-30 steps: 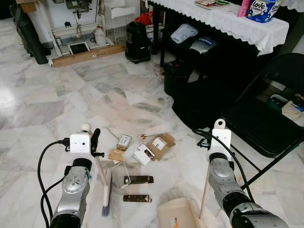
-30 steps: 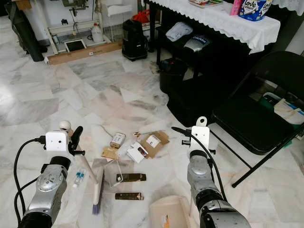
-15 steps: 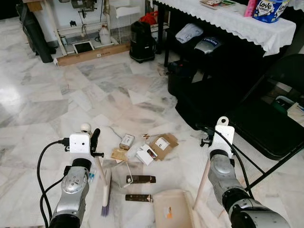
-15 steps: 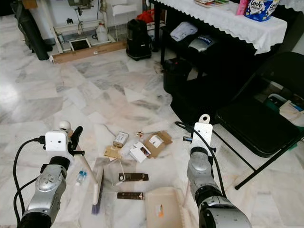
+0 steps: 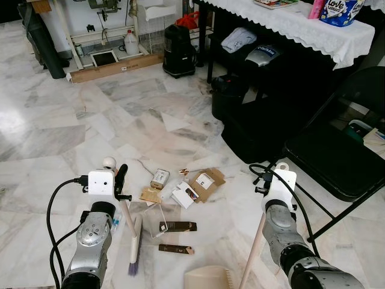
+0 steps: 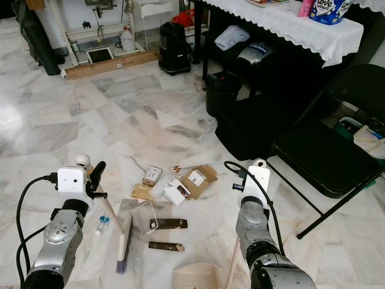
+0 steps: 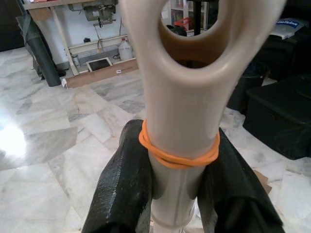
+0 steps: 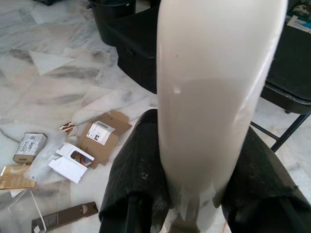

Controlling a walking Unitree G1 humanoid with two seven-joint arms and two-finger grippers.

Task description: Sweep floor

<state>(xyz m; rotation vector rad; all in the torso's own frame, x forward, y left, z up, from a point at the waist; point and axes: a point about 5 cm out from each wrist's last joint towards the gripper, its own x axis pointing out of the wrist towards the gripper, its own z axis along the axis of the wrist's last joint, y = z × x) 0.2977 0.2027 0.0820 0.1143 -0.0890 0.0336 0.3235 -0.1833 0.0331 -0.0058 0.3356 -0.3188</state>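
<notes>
My left gripper (image 7: pixel 181 194) clamps the broom handle (image 7: pixel 182 111); its orange rubber band (image 7: pixel 177 153) shows from the wrist, its bristles (image 5: pixel 133 263) on the marble beside scattered boxes (image 5: pixel 204 183). My right gripper (image 8: pixel 194 194) grips the dustpan handle (image 8: pixel 214 97), the dustpan (image 5: pixel 207 278) low before me.

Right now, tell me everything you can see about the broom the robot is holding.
The broom is a floor broom in cream plastic with a long handle that ends in an oval hanging hole. An orange rubber band is wound round the handle. The left claw is shut on it just below that band. The handle slants down to the head, whose purple-tipped bristles rest on the marble floor, just left of the scattered cartons and wrappers.
</notes>
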